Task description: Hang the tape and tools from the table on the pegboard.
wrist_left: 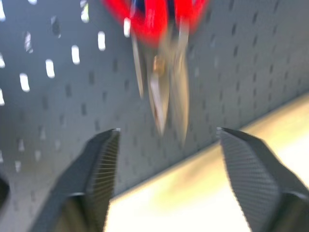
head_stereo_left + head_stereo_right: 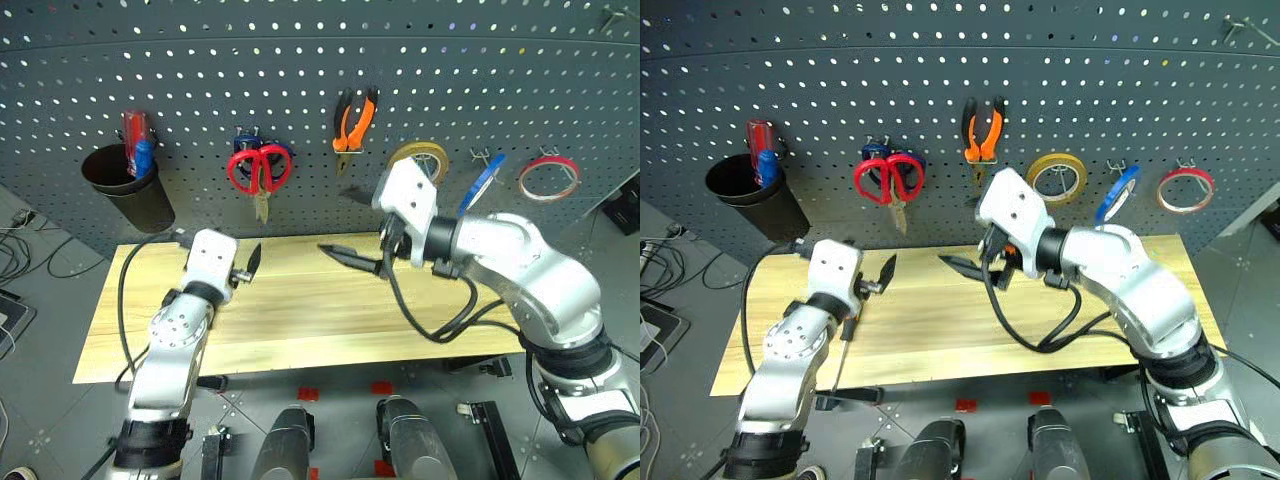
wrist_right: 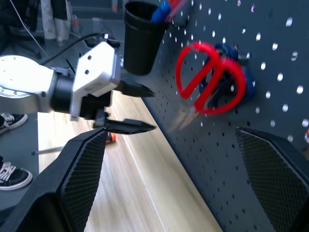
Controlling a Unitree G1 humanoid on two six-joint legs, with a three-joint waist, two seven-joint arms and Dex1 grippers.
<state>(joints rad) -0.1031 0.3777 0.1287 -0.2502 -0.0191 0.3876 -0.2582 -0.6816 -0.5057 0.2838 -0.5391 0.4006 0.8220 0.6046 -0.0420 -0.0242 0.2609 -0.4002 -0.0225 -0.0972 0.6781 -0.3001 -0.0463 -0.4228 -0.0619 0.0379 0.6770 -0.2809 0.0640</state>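
Hanging red-handled scissors on pegboard, beyond parted left jaws.

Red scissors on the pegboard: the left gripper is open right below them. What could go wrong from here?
1. The red scissors hang over blue-handled scissors, apparently on one hook; the blades look blurred, perhaps swinging, so they might slip off.
2. The left gripper sits open just below; lifting carelessly could knock them loose.
3. The screwdriver lies at the table front edge under the left arm; a careless sweep could push it off.
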